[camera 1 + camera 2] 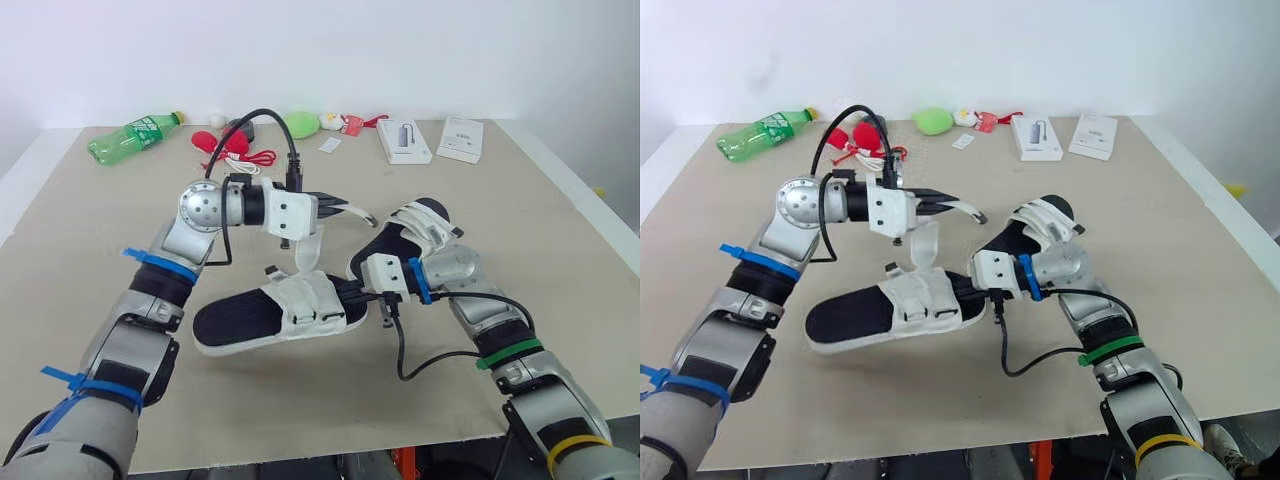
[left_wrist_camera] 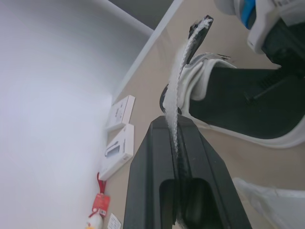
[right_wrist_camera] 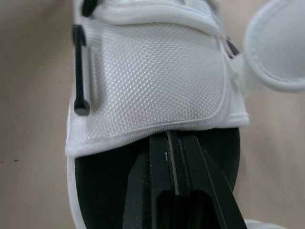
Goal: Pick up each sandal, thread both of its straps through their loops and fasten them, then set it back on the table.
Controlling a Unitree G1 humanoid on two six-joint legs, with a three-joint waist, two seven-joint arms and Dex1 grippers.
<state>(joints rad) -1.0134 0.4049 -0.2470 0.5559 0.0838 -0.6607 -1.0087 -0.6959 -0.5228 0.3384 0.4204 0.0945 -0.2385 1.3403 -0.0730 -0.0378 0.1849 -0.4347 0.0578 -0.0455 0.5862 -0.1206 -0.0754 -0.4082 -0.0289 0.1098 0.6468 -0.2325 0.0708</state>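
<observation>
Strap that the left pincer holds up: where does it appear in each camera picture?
Left eye view: strap mid-picture, sticking out of the left pincer.
Right eye view: the same spot.
Left wrist view: clamped between that pincer's fingers.
Right wrist view: cannot tell it apart.
Shared landmark: the white boxes, in both eye views and the left wrist view.

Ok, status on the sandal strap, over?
Left pincer shut on strap, held up above near sandal. Right pincer shut, tips at that sandal's white upper. Second sandal lies close behind right arm.
</observation>
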